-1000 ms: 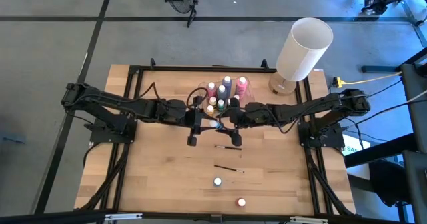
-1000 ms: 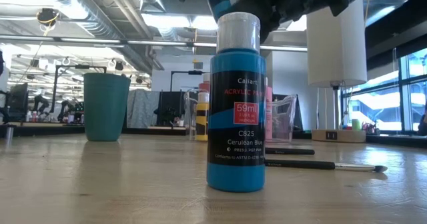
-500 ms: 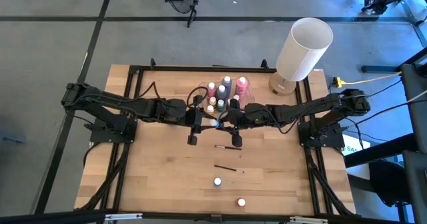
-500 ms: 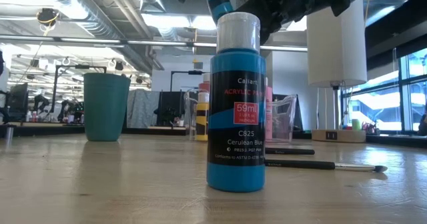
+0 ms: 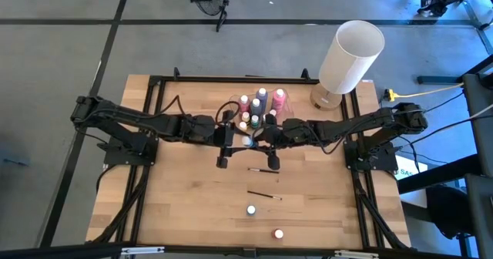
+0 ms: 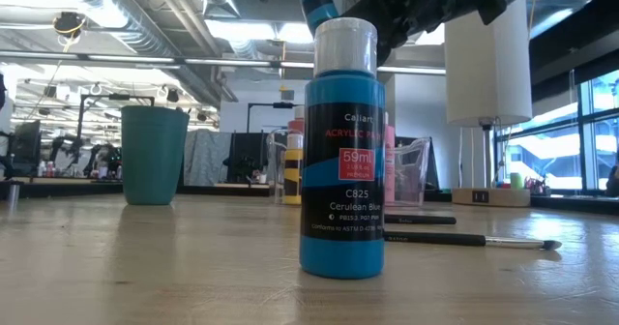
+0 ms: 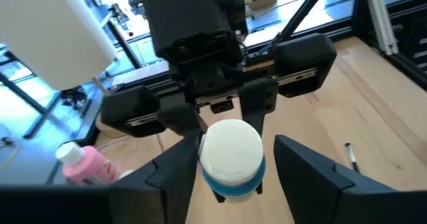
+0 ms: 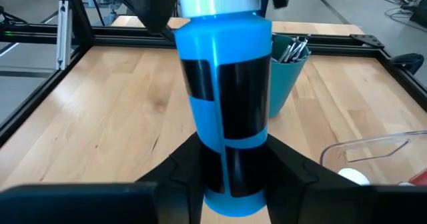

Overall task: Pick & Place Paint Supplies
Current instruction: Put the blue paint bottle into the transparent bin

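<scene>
1. Looking down in the high view: both arms meet mid-counter (image 5: 177, 213). Left tool (image 5: 233, 141) and right tool (image 5: 262, 139) sit either side of a blue paint bottle (image 5: 247, 142). Cluster of bottles (image 5: 260, 105) just behind them; two paintbrushes (image 5: 263, 169) lie on the counter nearer the front, then a white-capped bottle (image 5: 251, 210) and a red one (image 5: 278, 233). White lamp (image 5: 350, 56) at the back right corner.
2. Low view: a Cerulean Blue bottle (image 6: 342, 151) stands upright on the counter close to the lens. The lifted blue bottle (image 6: 315, 2) hangs tilted above it among the dark arms. Teal cup (image 6: 154, 155) far left, brush (image 6: 469, 239) lying right.
3. Left wrist view: the left tool's fingers (image 7: 172, 173) flank the white cap (image 7: 231, 152), a gap on the right side, not gripping.
4. Right wrist view: right tool (image 8: 230, 177) closed on the blue bottle's body (image 8: 227, 97), off the counter.
</scene>
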{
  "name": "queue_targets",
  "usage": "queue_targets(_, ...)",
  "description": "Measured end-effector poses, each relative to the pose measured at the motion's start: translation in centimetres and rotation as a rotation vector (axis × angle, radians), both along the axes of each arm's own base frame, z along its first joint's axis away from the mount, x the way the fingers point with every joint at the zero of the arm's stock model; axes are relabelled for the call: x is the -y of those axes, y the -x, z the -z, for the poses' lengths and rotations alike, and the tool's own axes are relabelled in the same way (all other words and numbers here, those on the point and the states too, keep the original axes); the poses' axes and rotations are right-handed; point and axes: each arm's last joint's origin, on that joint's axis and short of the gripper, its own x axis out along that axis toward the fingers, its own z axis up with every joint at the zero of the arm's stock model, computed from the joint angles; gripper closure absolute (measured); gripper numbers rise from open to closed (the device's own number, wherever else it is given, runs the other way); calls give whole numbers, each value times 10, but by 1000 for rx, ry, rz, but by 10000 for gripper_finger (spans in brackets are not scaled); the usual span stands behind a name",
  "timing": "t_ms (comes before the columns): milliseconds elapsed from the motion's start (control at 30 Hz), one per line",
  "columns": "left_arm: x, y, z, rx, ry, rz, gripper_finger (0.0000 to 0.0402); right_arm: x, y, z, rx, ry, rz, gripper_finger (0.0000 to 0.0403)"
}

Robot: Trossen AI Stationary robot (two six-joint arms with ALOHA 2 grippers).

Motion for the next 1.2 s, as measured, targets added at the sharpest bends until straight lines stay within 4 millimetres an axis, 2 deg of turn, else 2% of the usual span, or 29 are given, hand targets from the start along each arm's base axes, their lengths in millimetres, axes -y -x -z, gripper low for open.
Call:
queue_targets(133, 0, 7, -7, 20, -17, -44, 198, 0, 0, 0, 0, 3, 8, 290)
queue_targets(333, 2, 32, -27, 46, -76, -101, 195, 1, 0, -1, 15, 19, 49, 290)
queue_targets(467, 1, 42, -32, 34, -81, -109, 195, 1, -2, -5, 61, 33, 40, 290)
queue_targets(767, 2, 41, -25, 4, -73, -114, 194, -1, -5, -16, 179, 56, -20, 291)
queue_targets(867, 2, 39, -19, 35, -62, -106, 194, -2, -5, -20, 217, 47, -49, 291)
queue_targets(1033, 6, 36, -11, 144, -24, 24, 194, -2, -5, -21, 225, 46, -52, 291)
queue_targets(1200, 3, 36, -2, 240, -9, 9, 194, -2, -6, -22, 239, 45, -51, 291)
